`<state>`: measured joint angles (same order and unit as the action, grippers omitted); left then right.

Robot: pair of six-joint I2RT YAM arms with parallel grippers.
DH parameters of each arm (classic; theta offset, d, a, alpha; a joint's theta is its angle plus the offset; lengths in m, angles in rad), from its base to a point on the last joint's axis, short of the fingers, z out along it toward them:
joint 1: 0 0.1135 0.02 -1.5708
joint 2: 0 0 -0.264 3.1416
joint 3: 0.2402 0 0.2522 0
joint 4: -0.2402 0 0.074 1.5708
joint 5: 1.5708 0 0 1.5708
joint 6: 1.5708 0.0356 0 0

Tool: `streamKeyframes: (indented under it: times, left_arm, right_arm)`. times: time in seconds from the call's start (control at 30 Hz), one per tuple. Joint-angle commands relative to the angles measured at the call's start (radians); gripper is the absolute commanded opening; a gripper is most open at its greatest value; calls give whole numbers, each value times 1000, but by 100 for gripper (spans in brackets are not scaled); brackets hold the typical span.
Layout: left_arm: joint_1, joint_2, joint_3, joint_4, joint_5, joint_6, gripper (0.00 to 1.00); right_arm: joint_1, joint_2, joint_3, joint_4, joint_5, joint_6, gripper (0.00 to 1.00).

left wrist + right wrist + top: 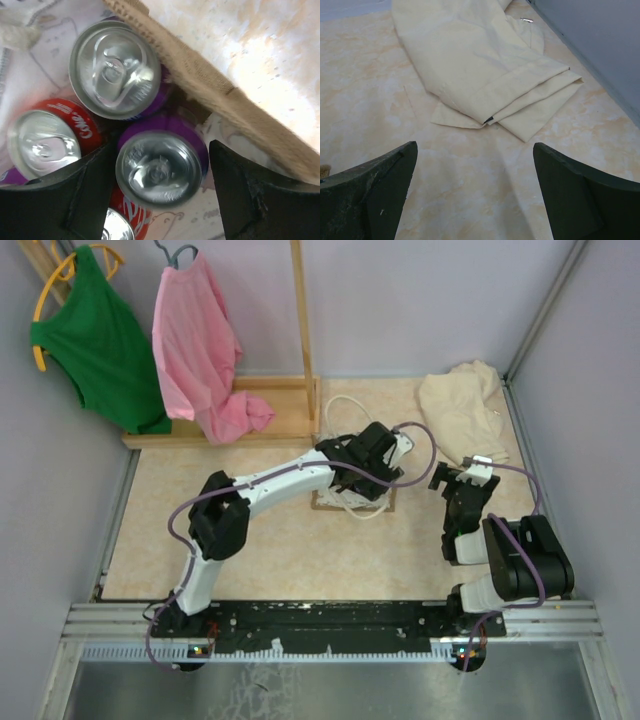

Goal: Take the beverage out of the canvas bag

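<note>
Both claws are open. Nearest the bases, the right gripper [475, 150] hangs empty above the marbled table [370, 90], seemingly parked clear of the work. Farther out, the left gripper [160, 155] reaches down into the canvas bag [220, 95], its dark fingers [70, 200] spread either side of an upright purple can [159, 169], ready to close. Smooth round aluminium lids crowd together: a second purple can [115, 70], a red cola can [45, 142]. The bag's rim is coarse beige weave. Farthest lies a soft folded cream cloth [485, 65].
</note>
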<state>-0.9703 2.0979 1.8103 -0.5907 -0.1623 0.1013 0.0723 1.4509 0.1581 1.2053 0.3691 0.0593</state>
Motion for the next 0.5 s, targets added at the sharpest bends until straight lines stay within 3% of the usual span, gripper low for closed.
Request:
streamKeyframes:
  times: [0.0, 0.07, 0.27, 0.4, 0.47]
  left_arm:
    - [13, 74, -17, -40, 21, -10, 85]
    - [12, 67, -23, -35, 20, -8, 94]
    - [13, 46, -43, -1, 12, -3, 94]
    - [12, 38, -49, 13, 7, -1, 85]
    - [13, 31, -52, 24, 12, 4, 71]
  right_arm:
    - [9, 2, 13, 43, 17, -11, 99]
    - [8, 2, 14, 43, 17, -11, 99]
    - [9, 2, 14, 43, 17, -11, 99]
    - [9, 2, 14, 43, 17, -10, 99]
    - [8, 2, 14, 43, 17, -11, 99]
